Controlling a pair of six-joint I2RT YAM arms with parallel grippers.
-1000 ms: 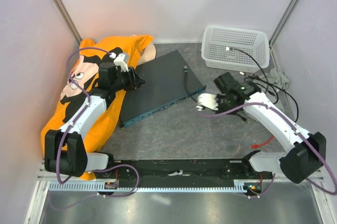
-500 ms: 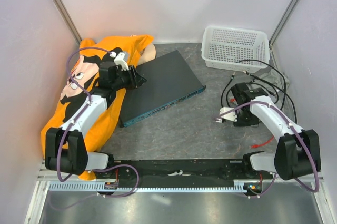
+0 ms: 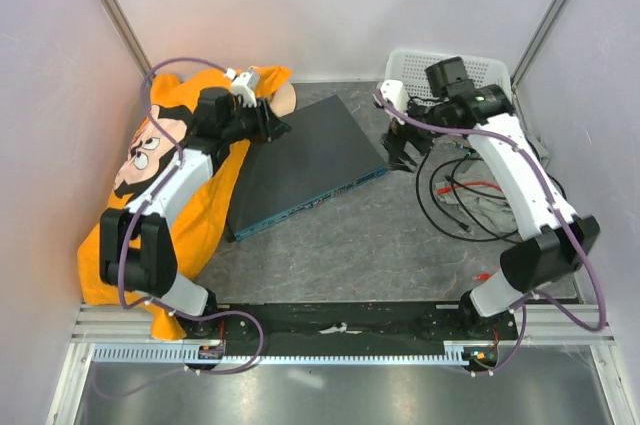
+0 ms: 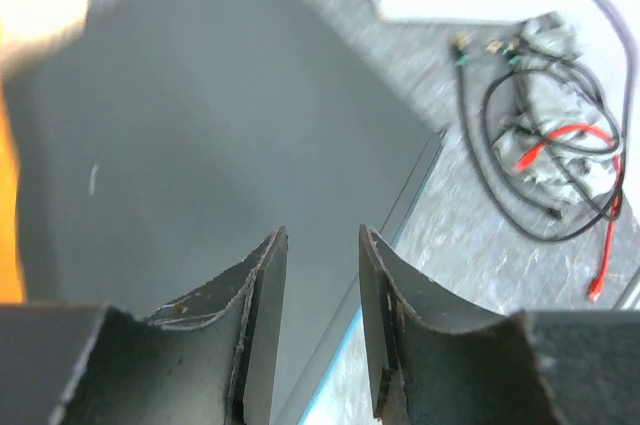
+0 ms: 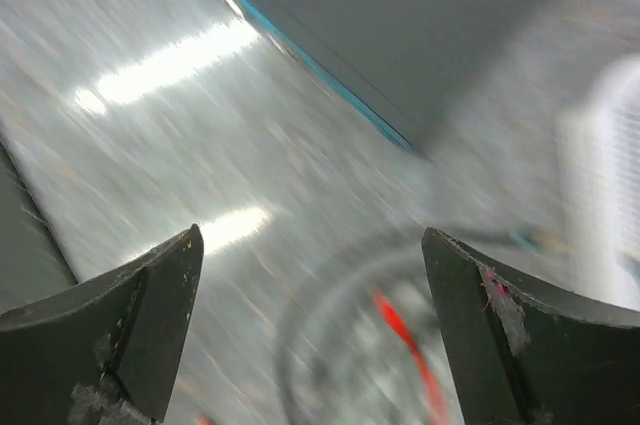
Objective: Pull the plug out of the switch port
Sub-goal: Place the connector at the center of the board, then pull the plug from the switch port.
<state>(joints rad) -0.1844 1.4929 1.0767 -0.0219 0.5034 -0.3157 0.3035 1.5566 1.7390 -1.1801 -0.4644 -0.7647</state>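
**Change.** The right gripper (image 5: pixel 310 240) has let go. Its jaws were closed on the black lead a second ago and now stand wide open and empty, at the upper right beside the switch (image 3: pixel 305 160). The lead that lay across the switch top now rests among the cables (image 3: pixel 460 200), right of centre and apart from the switch. I judge the plug out of its port and the task effectively done. I cannot tell which plug it was.

**Left gripper** (image 4: pixel 320 240). The jaws are partly parted with nothing between them, over the switch's upper-left edge.

**Materials.**
- Counter (image 3: pixel 340 255): grey, speckled, glossy.
- Shirt (image 3: pixel 175 195): orange cloth, printed, rumpled.
- Switch: flat rigid box, dark smooth top, thin teal front.
- Basket (image 3: pixel 412 63): white plastic mesh.
- Cables: thin and limp, in black and red loops.
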